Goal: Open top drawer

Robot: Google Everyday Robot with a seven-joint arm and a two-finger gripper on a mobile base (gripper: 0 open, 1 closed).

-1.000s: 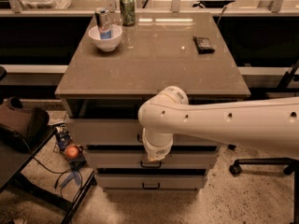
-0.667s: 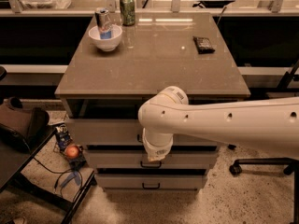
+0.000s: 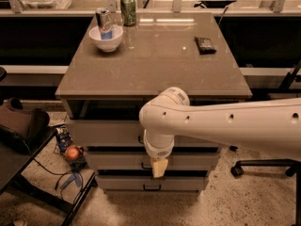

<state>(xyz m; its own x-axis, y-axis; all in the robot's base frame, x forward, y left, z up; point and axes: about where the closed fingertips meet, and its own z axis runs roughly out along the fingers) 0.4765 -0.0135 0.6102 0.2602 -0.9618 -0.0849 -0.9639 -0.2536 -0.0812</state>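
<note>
The top drawer is the widest grey-beige front, just under the brown tabletop, with a dark gap above it. Only the left end of its black handle shows; my white arm covers the rest. My gripper hangs from the wrist, in front of the middle drawer and just below the top drawer's front. The bottom drawer with its small black handle lies under it.
A white bowl holding a can, a green can and a small black object stand on the tabletop. A dark chair and cables with an orange ball lie at the left. An office chair base is at the right.
</note>
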